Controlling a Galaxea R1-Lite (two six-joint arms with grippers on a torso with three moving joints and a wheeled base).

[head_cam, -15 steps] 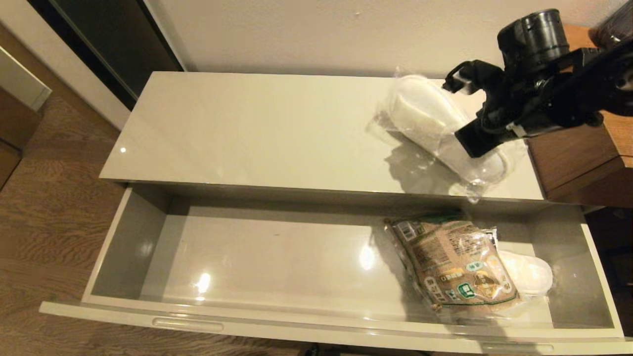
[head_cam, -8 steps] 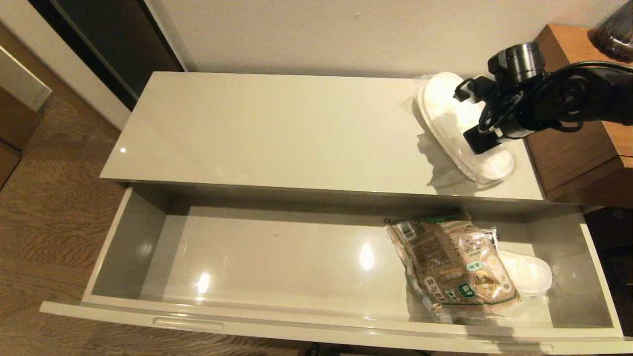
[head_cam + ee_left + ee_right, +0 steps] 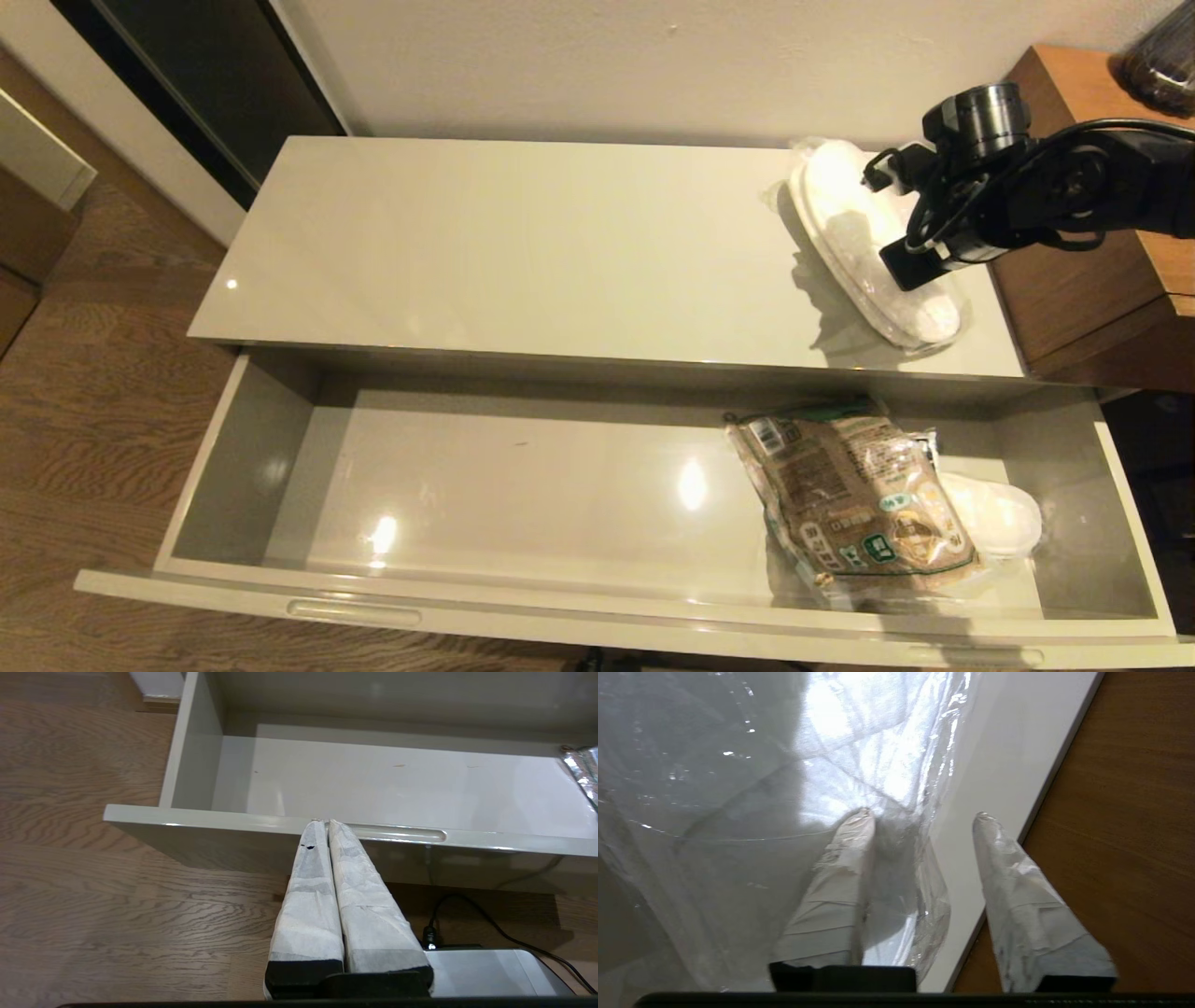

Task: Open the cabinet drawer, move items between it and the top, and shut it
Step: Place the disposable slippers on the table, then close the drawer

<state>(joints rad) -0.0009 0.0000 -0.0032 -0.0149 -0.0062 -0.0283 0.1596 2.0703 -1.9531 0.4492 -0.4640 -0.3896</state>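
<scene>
The cabinet drawer (image 3: 280,467) stands pulled fully out beneath the glossy cream top (image 3: 523,252) of the low cabinet. At the right end of the top, close to the taller brown wooden cabinet (image 3: 1092,299), lies a clear-wrapped pair of white slippers (image 3: 859,243), running slantwise from the back edge toward the front.

The right hand (image 3: 920,816) hangs over the near end of that pack, by the top's right edge. Its taped fingers (image 3: 840,877) stand apart, about half spread. One finger rests against the crinkled wrap and the other is out over the strip of bare top beside the wooden cabinet. The wrap's edge lies loose between them, and nothing is pinched.

Inside the drawer, toward its right end, a brown grain bag with green labels (image 3: 859,504) lies flat, partly covering another white slipper (image 3: 999,518). The rest of the drawer floor is bare and shiny.

The left hand (image 3: 327,822) is parked low in front of the drawer, over the wooden floor (image 3: 93,896), fingers pressed together and empty, its tips in line with the handle slot (image 3: 397,834).
</scene>
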